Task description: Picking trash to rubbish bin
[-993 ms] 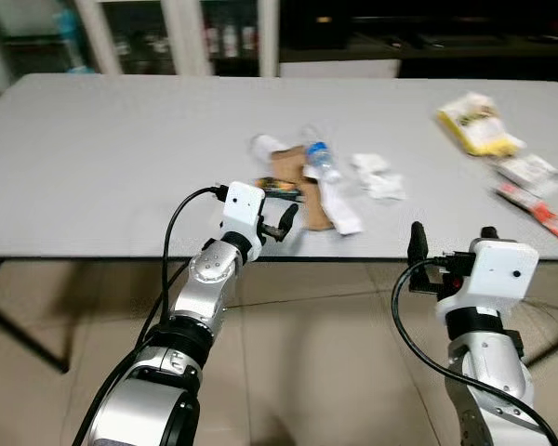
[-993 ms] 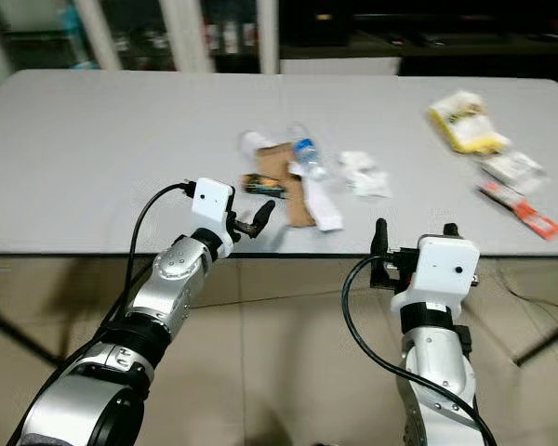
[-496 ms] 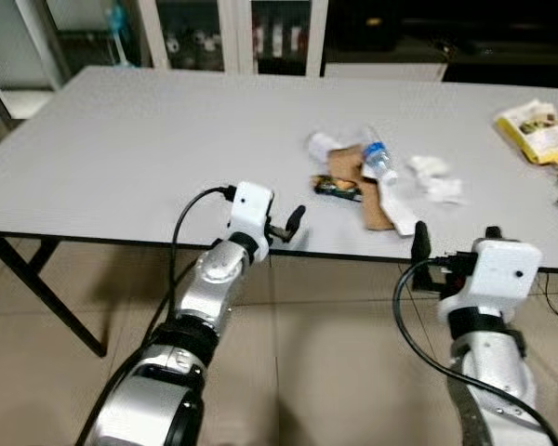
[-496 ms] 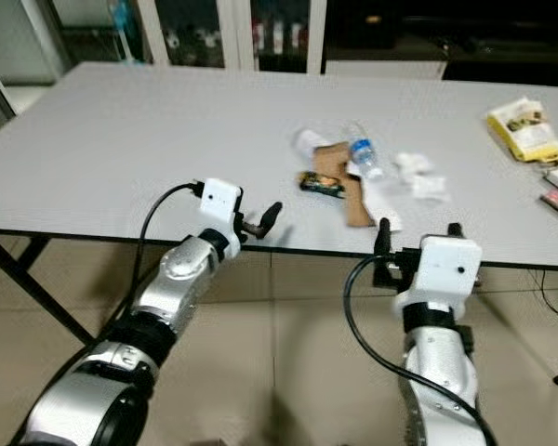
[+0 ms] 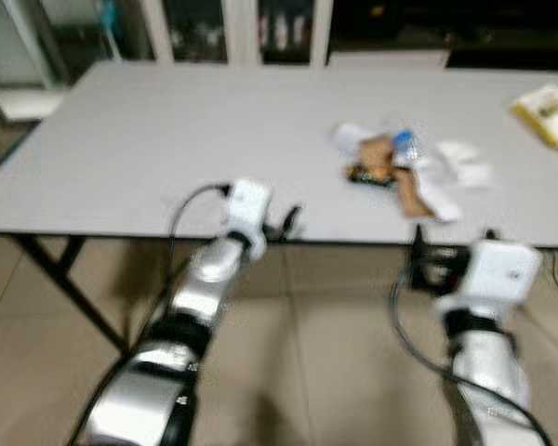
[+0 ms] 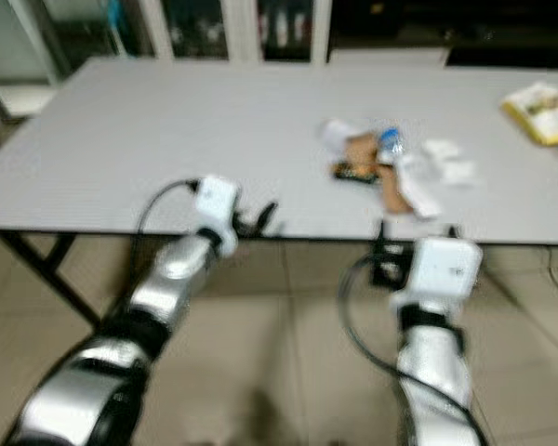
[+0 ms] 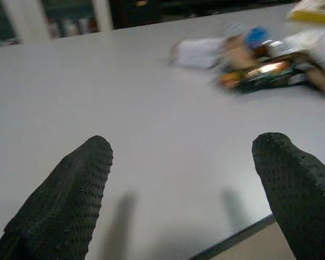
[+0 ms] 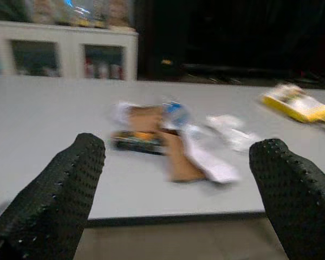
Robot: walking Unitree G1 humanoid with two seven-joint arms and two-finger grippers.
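A pile of trash (image 5: pixel 395 167) lies on the grey table (image 5: pixel 167 139), right of the middle: a plastic bottle with a blue label (image 5: pixel 405 147), brown cardboard pieces, a dark snack wrapper (image 5: pixel 367 175) and crumpled white paper (image 5: pixel 465 163). A yellow packet (image 5: pixel 551 100) lies at the far right. My left gripper (image 5: pixel 284 223) is open at the table's near edge, left of the pile and apart from it; its wrist view shows the wrapper (image 7: pixel 260 73) ahead. My right gripper (image 5: pixel 451 243) is open just short of the table edge, in front of the pile (image 8: pixel 168 135). Both hold nothing.
White cabinets with glass doors (image 5: pixel 232 23) stand behind the table. A black table leg (image 5: pixel 65 279) slants down at the left over the tiled floor (image 5: pixel 307 372). The left half of the tabletop is bare. The picture is blurred.
The whole picture has shifted and blurred, so the camera has moved; the pile now sits further right in view. Both arms keep the same pose, fingers still apart.
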